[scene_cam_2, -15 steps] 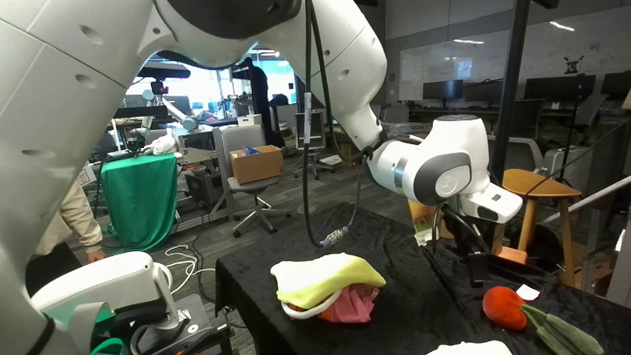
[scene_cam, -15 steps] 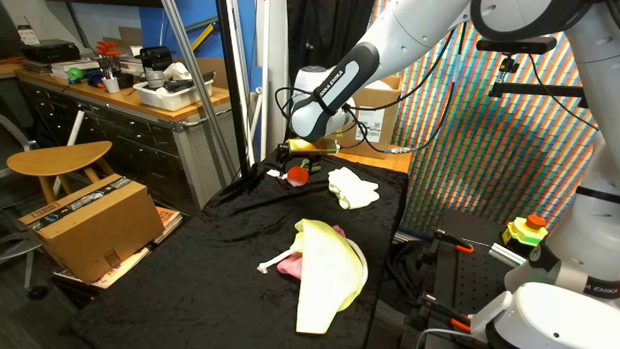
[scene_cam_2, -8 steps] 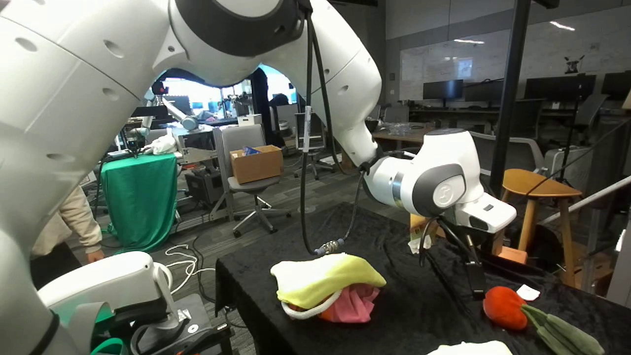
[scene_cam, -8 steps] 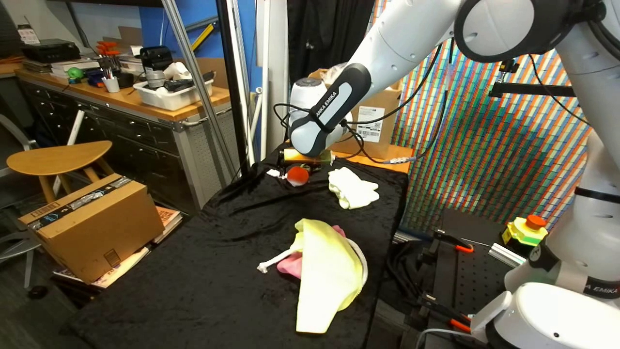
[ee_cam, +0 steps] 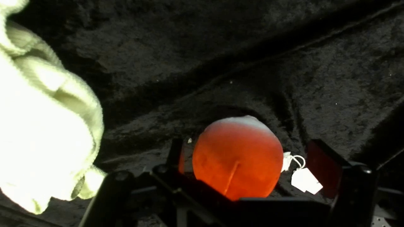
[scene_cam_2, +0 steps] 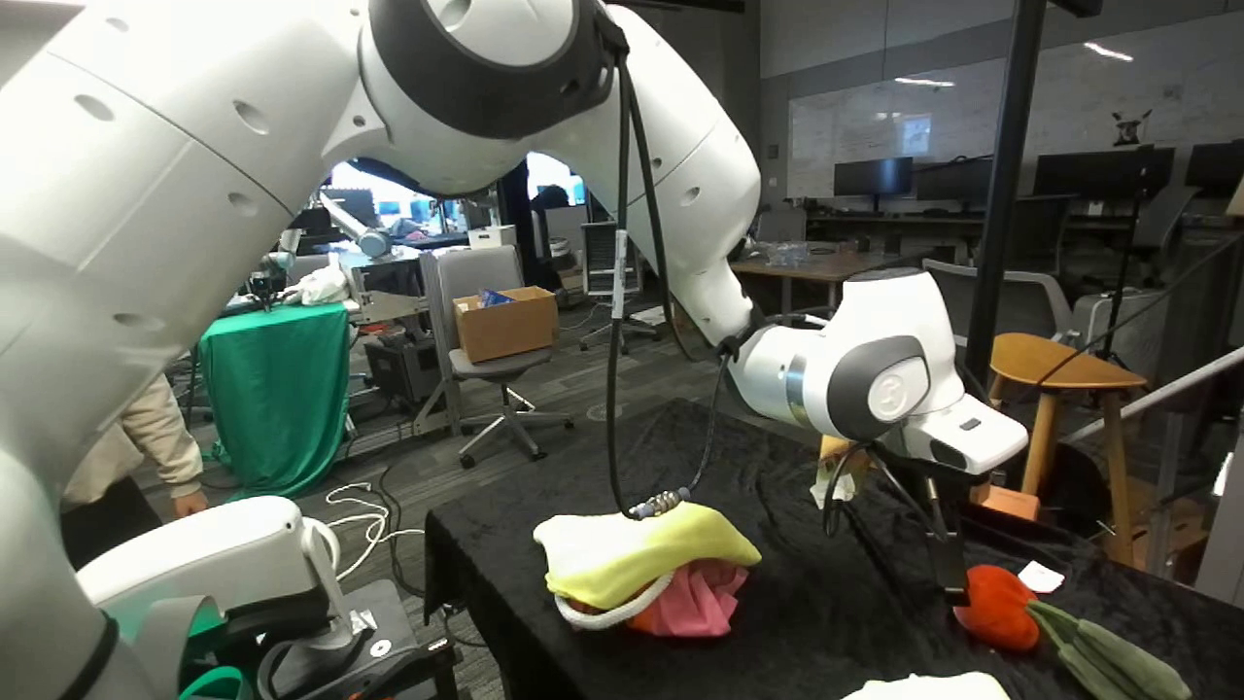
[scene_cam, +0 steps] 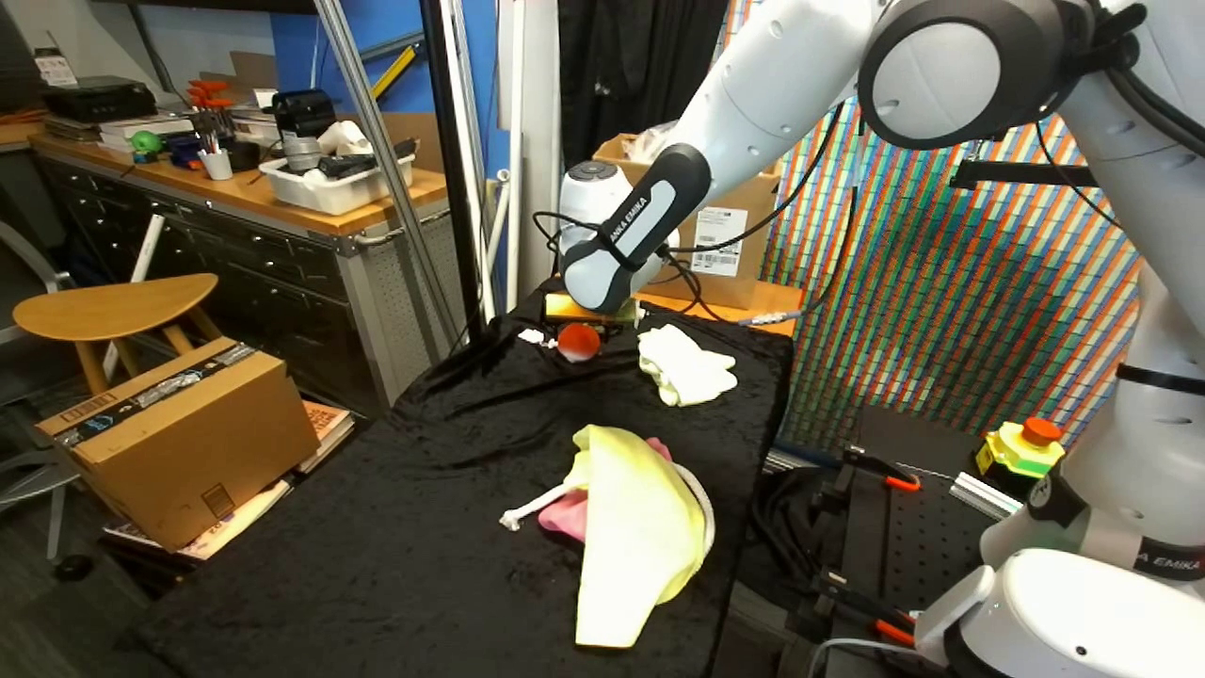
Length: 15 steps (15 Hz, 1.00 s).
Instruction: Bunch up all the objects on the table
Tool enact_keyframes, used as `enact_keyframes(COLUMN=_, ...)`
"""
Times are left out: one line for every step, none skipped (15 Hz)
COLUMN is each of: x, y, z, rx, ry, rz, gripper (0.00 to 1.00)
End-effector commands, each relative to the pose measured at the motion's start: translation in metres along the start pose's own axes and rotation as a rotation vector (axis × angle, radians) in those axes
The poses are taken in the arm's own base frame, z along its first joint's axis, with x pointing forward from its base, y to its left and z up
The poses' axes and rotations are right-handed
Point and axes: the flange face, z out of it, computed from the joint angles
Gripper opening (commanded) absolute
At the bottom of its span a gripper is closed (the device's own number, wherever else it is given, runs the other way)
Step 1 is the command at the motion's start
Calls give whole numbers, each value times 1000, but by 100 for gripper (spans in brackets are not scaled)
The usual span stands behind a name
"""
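Note:
The small red-orange item (ee_cam: 238, 157), round with a white end, lies on the black-draped table (scene_cam_2: 807, 622). Green leaves (scene_cam_2: 1113, 651) trail from it in an exterior view. My gripper (ee_cam: 251, 159) is open, its fingers on either side of the round part with visible gaps; nothing is gripped. To the left in the wrist view is the white cloth (ee_cam: 44, 135), lying crumpled. Away from the gripper, the pale yellow cloth (scene_cam: 640, 546) covers much of the pink cloth (scene_cam: 565, 515), with the white rope (scene_cam: 541, 504) sticking out beside them.
A white tag (ee_cam: 306, 180) lies by the red-orange item, near one finger. Behind the table stands a cardboard box (scene_cam: 720, 235). The arm's cable (scene_cam_2: 666, 501) hangs low over the yellow cloth in an exterior view. A wooden stool (scene_cam_2: 1059, 360) stands beyond the table.
The arm has come down, bringing the gripper lower and close to the red-orange item. The cloths, the rope and that item have stayed in place.

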Motion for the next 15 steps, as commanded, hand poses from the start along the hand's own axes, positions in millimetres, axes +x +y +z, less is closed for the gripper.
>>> enact_keyframes(x=9, y=-11, z=8, rx=-21, ry=6, rz=24, gripper=100)
enact_keyframes(x=11, y=-12, z=10, rx=-22, ry=4, rz=26, gripper=100)
enact_keyframes(x=12, y=-13, z=12, rx=-27, ry=3, rz=31, gripper=100)
enact_keyframes(x=14, y=-14, z=13, rx=-31, ry=0, rz=34, gripper=100)
enact_keyframes(x=17, y=-14, z=14, rx=-35, ry=0, rz=39, gripper=100)
enact_keyframes(x=20, y=-15, z=16, rx=-39, ry=-5, rz=44, gripper=100)
enact_keyframes(x=23, y=-15, z=18, rx=-42, ry=-7, rz=48, gripper=100)
enact_keyframes(x=26, y=-16, z=19, rx=-46, ry=-11, rz=53, gripper=100)
enact_keyframes(x=29, y=-16, z=21, rx=-49, ry=-13, rz=57, gripper=100)
enact_keyframes(x=32, y=-16, z=23, rx=-53, ry=-17, rz=61, gripper=100)
enact_keyframes(x=35, y=-16, z=25, rx=-56, ry=-21, rz=64, gripper=100)
enact_keyframes(x=38, y=-17, z=27, rx=-59, ry=-23, rz=66, gripper=100)
enact_keyframes(x=41, y=-18, z=29, rx=-63, ry=-27, rz=68, gripper=100)
enact_keyframes(x=43, y=-19, z=31, rx=-66, ry=-30, rz=69, gripper=100)
enact_keyframes(x=45, y=-19, z=33, rx=-68, ry=-35, rz=70, gripper=100)
